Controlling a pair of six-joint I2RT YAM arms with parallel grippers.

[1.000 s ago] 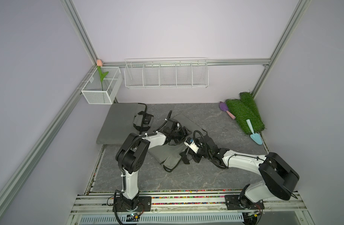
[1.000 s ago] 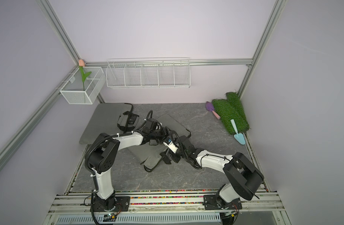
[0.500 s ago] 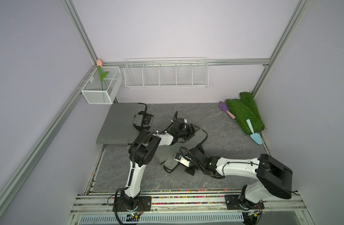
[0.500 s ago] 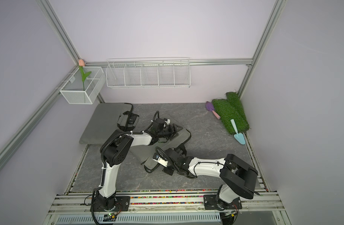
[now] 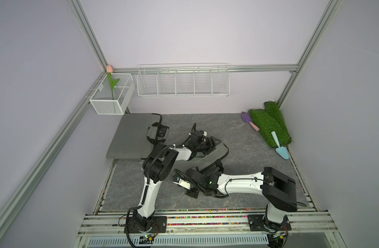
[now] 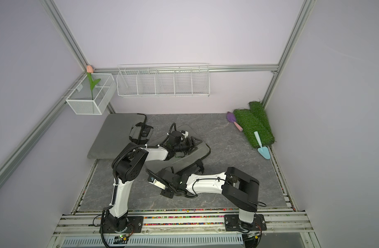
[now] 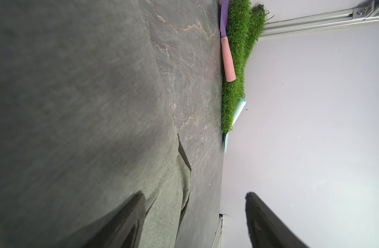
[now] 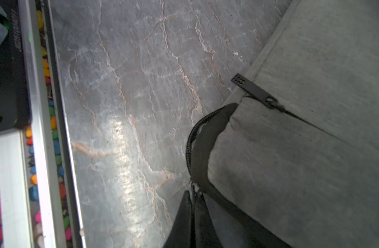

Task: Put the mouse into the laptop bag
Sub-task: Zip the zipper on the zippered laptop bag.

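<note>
The grey laptop bag point(image 5: 218, 151) lies mid-table, seen in both top views point(image 6: 200, 150). My left gripper point(image 5: 213, 142) is open and turned on its side over the bag's far part. One of its fingers point(image 7: 128, 221) rests on the fabric point(image 7: 77, 107) and nothing is between them. My right gripper point(image 8: 192, 199) is shut on the metal zipper pull point(image 8: 192, 186) at the bag's near corner point(image 8: 302, 150), low by the front point(image 5: 191, 192). A small dark rounded thing point(image 5: 162, 133), apparently the mouse, lies on black straps at the back left.
A flat grey case point(image 5: 130, 137) lies at the back left. Green turf rolls point(image 5: 268, 124), a purple trowel point(image 5: 248, 120) and a blue trowel point(image 5: 280, 148) sit at the back right. Wire baskets point(image 5: 183, 81) hang on the wall. The front rail point(image 8: 44, 128) is close to my right gripper.
My right gripper has travelled toward the front left along the bag's edge, still shut on the zipper pull. My left gripper has shifted right across the bag, staying open.
</note>
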